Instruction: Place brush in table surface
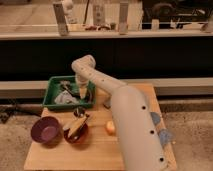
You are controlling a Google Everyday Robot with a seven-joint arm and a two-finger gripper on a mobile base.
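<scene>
Wooden table surface (97, 150), one, lower centre. One green tray (49, 93), one purple bowl (46, 130), one red bowl (76, 132), one orange fruit (110, 127). One gripper (81, 92) over tray, fingers spread wide, nothing gripped. Speckled floor around.

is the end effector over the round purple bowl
No, the end effector hangs over the green rectangular plastic tray, behind the round purple bowl.

Arm (134, 125) reaches forward-left, wrist bent downward, jaws hanging apart.
</scene>
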